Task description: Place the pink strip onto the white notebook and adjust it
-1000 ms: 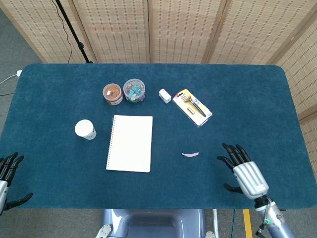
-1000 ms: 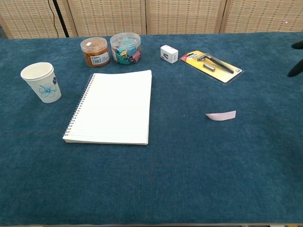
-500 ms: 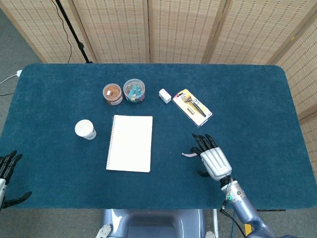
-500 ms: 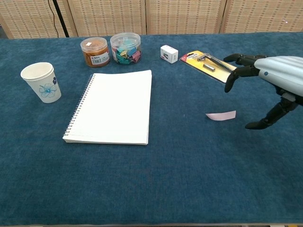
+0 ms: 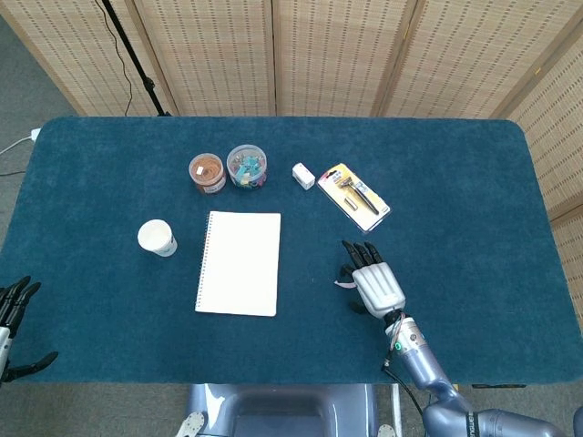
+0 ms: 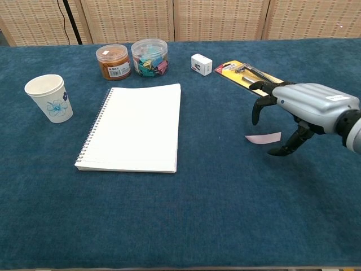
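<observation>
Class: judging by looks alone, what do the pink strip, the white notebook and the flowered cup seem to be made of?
Pink strip: probably thin matte paper, lying flat. White notebook: matte paper pages on a wire spiral. Flowered cup: likely paper, with a rolled rim and printed flower.

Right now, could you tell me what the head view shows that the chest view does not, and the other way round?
Only the head view shows the left robot hand, open at the table's near left edge, and the floor around the table. Only the chest view shows the blue flower printed on the cup and the gap between the right robot hand and the pink strip, which lies flat on the cloth. Both show the notebook, two jars, the small white box, the packaged razor and the right robot hand, fingers spread over the strip.
</observation>
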Action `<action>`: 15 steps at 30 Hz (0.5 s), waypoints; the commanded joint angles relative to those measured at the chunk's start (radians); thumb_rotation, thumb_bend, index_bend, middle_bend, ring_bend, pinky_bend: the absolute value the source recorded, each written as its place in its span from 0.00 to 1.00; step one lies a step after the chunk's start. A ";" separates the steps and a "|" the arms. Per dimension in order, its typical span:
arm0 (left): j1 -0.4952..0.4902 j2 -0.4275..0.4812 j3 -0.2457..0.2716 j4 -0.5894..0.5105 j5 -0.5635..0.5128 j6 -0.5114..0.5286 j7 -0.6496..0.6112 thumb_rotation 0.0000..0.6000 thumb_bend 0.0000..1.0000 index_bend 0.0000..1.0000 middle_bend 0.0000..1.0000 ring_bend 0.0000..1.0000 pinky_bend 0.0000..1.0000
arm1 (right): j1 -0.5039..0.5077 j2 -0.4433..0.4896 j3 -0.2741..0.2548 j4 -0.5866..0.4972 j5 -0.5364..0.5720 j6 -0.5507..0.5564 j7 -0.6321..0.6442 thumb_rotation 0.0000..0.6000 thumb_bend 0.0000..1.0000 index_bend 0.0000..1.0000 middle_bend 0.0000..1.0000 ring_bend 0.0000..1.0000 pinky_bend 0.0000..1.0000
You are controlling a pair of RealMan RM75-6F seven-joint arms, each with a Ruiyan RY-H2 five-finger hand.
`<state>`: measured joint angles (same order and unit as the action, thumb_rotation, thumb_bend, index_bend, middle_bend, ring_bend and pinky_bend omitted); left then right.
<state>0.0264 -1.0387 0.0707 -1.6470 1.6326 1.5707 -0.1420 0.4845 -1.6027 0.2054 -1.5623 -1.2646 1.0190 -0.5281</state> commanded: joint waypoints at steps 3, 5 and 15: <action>-0.001 0.001 0.000 -0.003 -0.002 -0.003 -0.001 1.00 0.00 0.00 0.00 0.00 0.00 | 0.023 -0.023 0.004 0.036 0.026 -0.011 -0.004 1.00 0.32 0.39 0.00 0.00 0.00; -0.001 0.002 -0.002 -0.003 -0.005 -0.003 -0.004 1.00 0.00 0.00 0.00 0.00 0.00 | 0.030 -0.029 0.004 0.049 0.033 -0.013 -0.004 1.00 0.36 0.41 0.00 0.00 0.00; -0.003 0.004 -0.004 -0.009 -0.013 -0.011 -0.003 1.00 0.00 0.00 0.00 0.00 0.00 | 0.059 -0.037 -0.005 0.072 0.062 -0.017 0.005 1.00 0.36 0.43 0.00 0.00 0.00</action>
<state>0.0233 -1.0346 0.0668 -1.6555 1.6199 1.5593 -0.1448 0.5428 -1.6387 0.2008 -1.4909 -1.2032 1.0020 -0.5229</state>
